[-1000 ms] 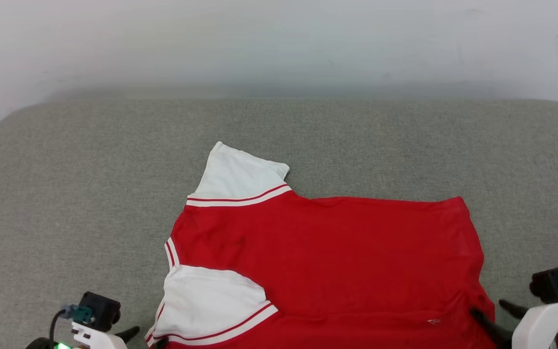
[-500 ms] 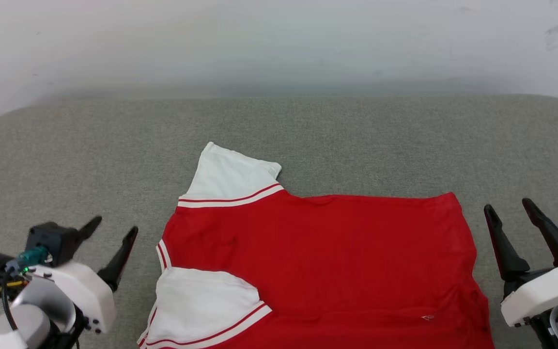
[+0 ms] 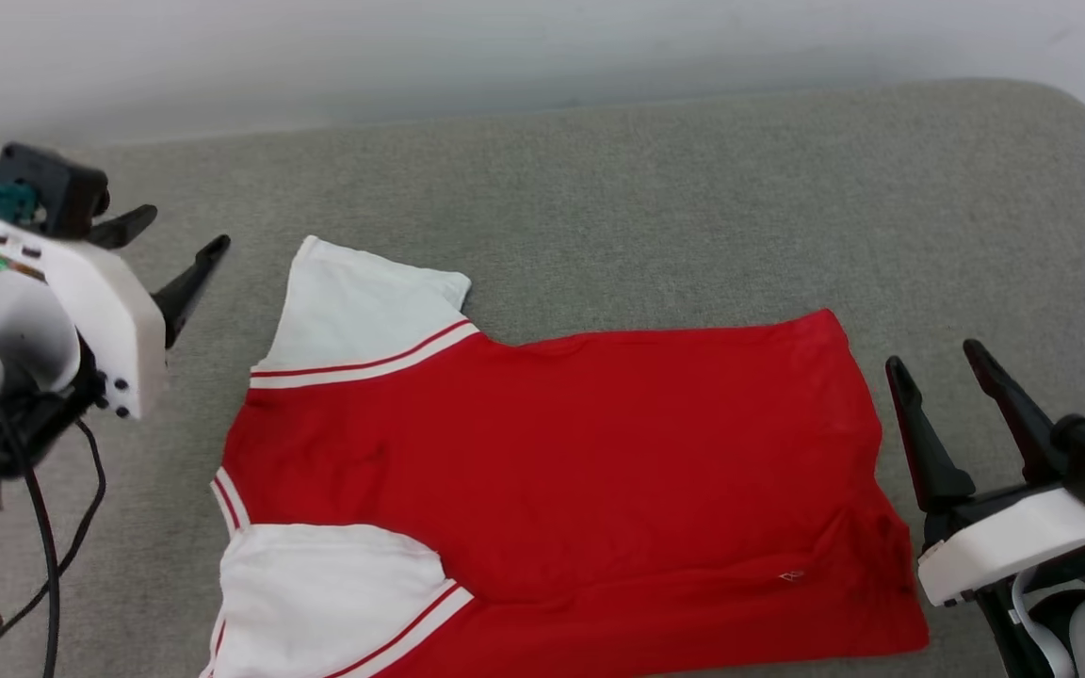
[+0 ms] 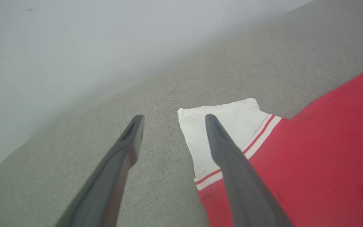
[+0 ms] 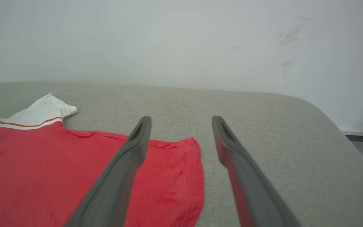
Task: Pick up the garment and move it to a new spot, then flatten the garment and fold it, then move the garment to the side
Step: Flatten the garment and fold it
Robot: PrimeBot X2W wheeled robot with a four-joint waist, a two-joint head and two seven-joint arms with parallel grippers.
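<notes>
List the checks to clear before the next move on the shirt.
1. Left gripper open and empty: ok.
2. Right gripper open and empty: ok.
3. Both grippers clear of the shirt: ok.
4. Shirt spread flat on the cushion: not ok, near side and sleeve folded in over the body, with slight creases by the right gripper.
5. Near sleeve whole in the head view: not ok, cut off by the bottom edge.
6. Which face of the shirt is up: cannot tell.
</notes>
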